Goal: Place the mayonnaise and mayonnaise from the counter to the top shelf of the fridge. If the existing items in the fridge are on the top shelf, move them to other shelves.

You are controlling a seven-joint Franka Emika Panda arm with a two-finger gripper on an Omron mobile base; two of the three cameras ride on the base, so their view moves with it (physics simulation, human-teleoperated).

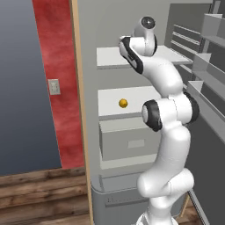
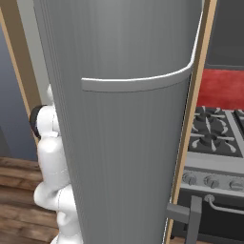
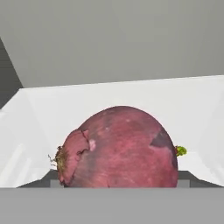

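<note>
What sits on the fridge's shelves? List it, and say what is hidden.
A small orange fruit sits on the middle shelf. The hand view shows a red onion on a pale shelf. The arm covers part of the top shelf.

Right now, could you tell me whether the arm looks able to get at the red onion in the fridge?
Probably yes: the red onion sits close before the hand camera on the pale grey shelf, nothing between.
</note>
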